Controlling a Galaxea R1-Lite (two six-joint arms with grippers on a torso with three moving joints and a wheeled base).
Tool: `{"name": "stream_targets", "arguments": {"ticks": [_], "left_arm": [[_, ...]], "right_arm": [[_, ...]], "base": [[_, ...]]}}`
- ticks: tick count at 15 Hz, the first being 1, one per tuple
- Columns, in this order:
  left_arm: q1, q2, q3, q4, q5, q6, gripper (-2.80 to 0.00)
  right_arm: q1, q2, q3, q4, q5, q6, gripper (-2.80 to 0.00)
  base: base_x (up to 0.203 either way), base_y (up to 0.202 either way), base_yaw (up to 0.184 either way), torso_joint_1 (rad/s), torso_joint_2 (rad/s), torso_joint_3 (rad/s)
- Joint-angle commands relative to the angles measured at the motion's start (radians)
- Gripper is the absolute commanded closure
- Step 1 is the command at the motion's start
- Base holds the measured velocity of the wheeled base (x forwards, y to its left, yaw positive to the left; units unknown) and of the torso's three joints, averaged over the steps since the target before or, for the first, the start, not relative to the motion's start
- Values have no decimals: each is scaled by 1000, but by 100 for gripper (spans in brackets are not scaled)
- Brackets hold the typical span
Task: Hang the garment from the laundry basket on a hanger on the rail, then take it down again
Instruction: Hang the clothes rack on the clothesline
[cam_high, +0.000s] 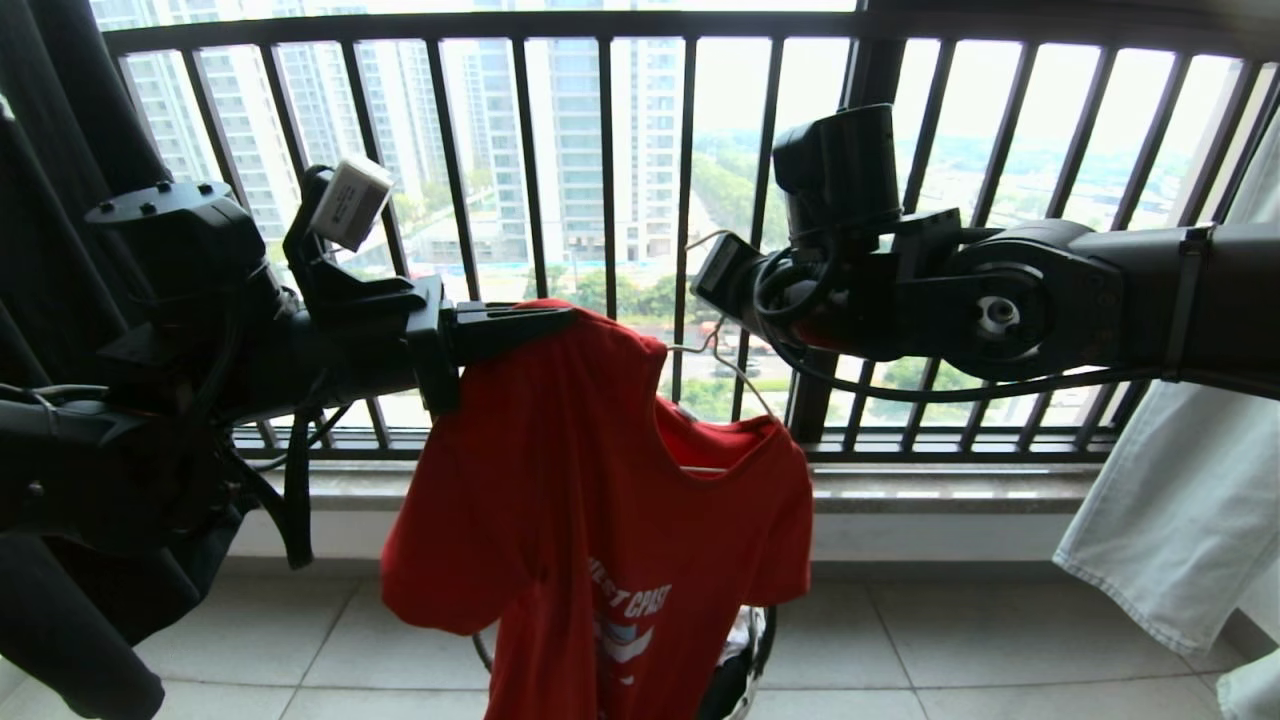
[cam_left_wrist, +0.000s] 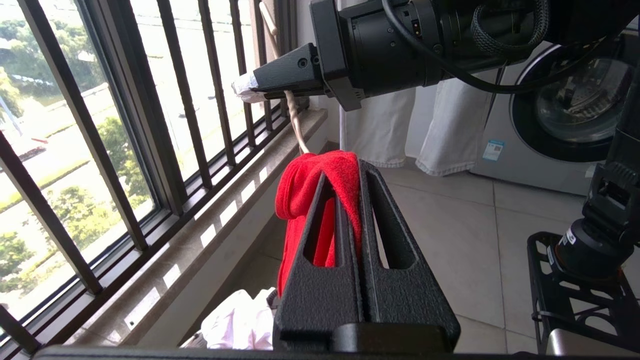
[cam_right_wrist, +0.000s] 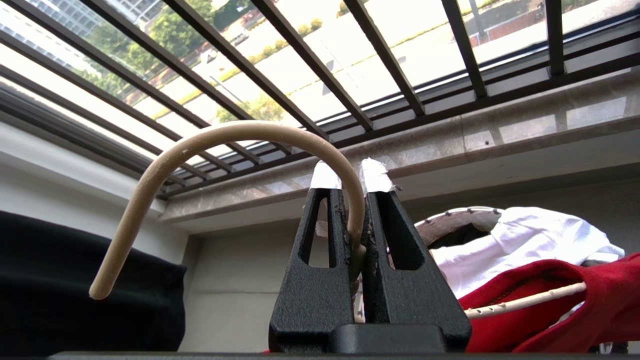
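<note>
my left end effector is clenched on a bunched fold of the red garment at one shoulder, holding that side up in front of the black railing. in the left wrist view the red cloth is pinched between my two fingers and spills over their tips. my right end effector is clamped on the hanger just below its curved hook, the wire caught between the taped fingertips; the hook itself hangs on nothing. the hanger's lower wire runs into the neck opening of the garment, whose other shoulder droops lower, so the shirt hangs crooked between my two arms. its hem falls to the laundry basket on the tiled floor, where white cloth lies. pale trousers hang at my right.
</note>
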Motion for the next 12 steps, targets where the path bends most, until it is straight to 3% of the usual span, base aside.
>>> {"name": "stream_targets", "arguments": {"ticks": [1,6,12], "left_arm": [[0,22,-16,-2,11,-2,0],[4,28,-24,-7,26,-1,0],[70,-13,-23,-14,19,1,0]], "right_arm": [[0,-25,3,0,-2,4,0],[0,-29,4,2,-2,3,0],[-22,6,1,-1,-2,-17,0]], "base": [[0,0,0,0,0,0],[0,0,0,0,0,0],[0,0,0,0,0,0]]}}
